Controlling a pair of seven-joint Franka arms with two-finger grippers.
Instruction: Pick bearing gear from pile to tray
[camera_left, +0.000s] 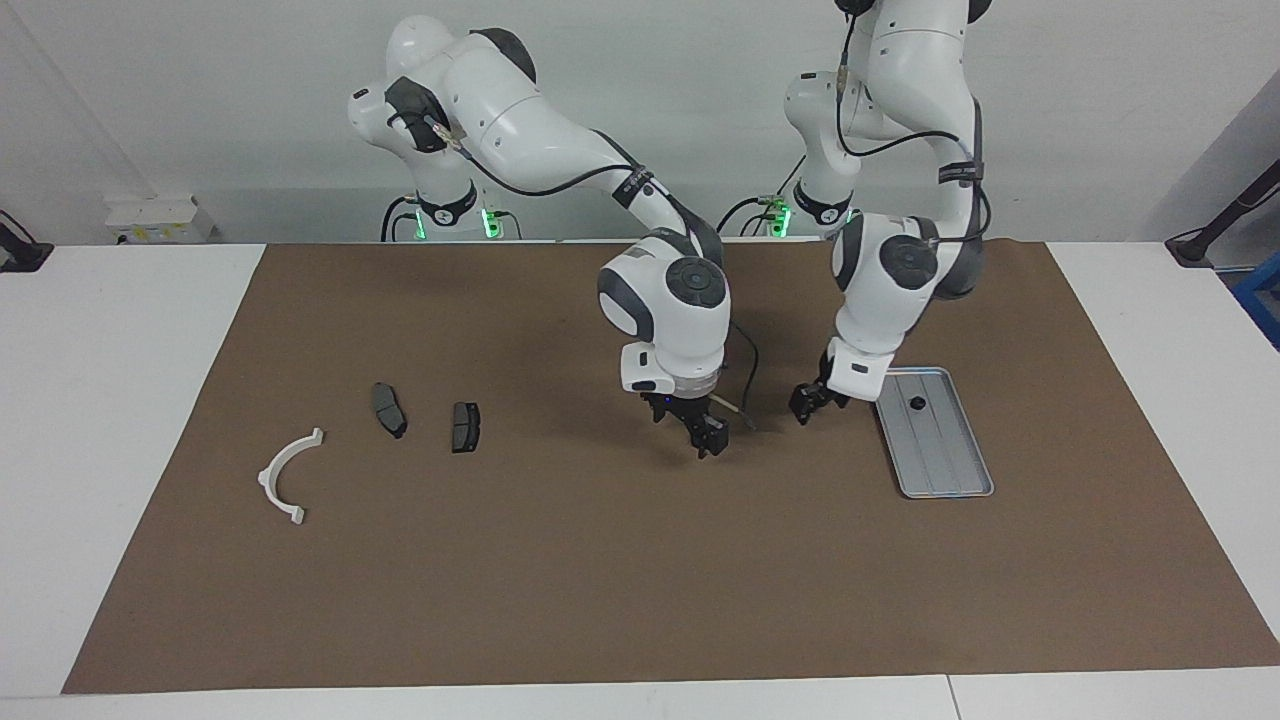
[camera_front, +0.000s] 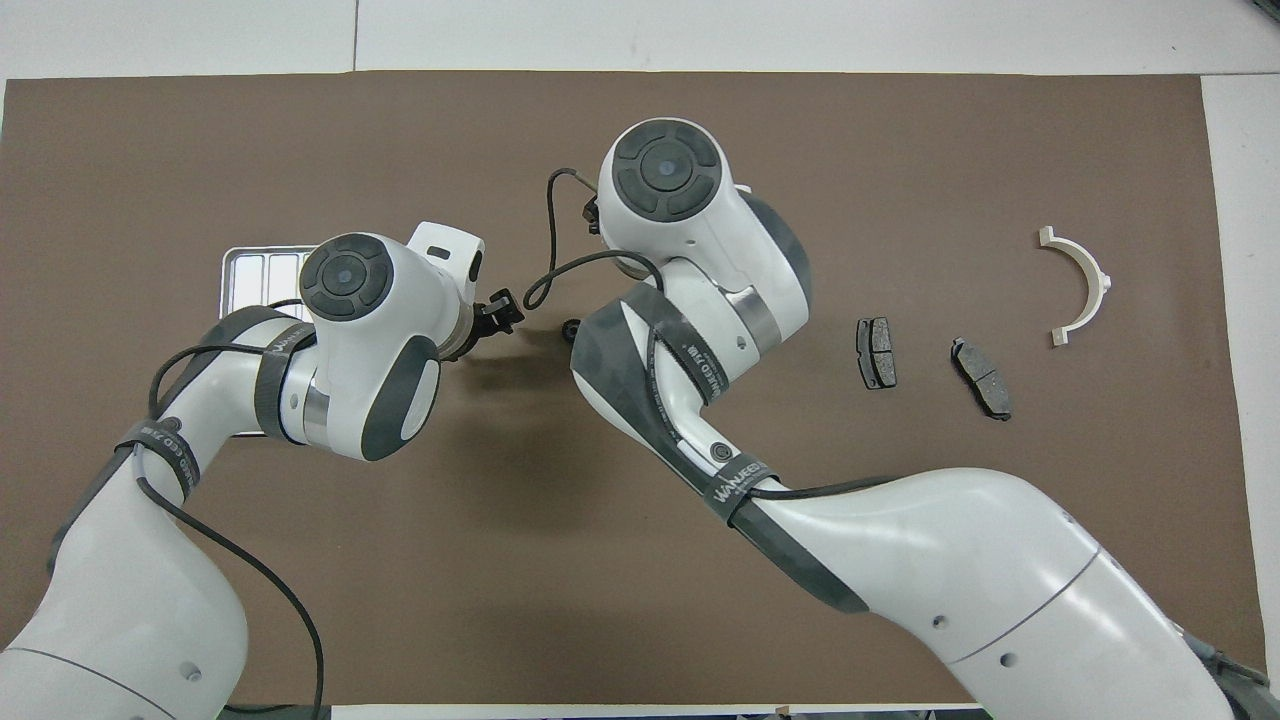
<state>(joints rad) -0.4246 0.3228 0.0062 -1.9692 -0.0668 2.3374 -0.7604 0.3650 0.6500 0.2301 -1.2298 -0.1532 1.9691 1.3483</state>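
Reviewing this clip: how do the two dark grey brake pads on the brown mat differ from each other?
The dark grey brake pad nearest the arc lies skewed to the edges of the brown mat; the other dark grey brake pad lies nearly square to them. The skewed pad sits beside the white curved plastic arc and slightly nearer the robots; the square one sits closer to the mat's middle. Both lie flat, apart, with nothing touching them.

The mat (camera_left: 560, 560) is showing plain brown; the tray (camera_left: 945, 465) is gleaming silver-grey with lengthwise ribs, carrying a tiny black piece (camera_left: 917, 403); two brake pads (camera_left: 389, 409) are lying dark grey; the curved arc (camera_left: 285, 478) is showing white.
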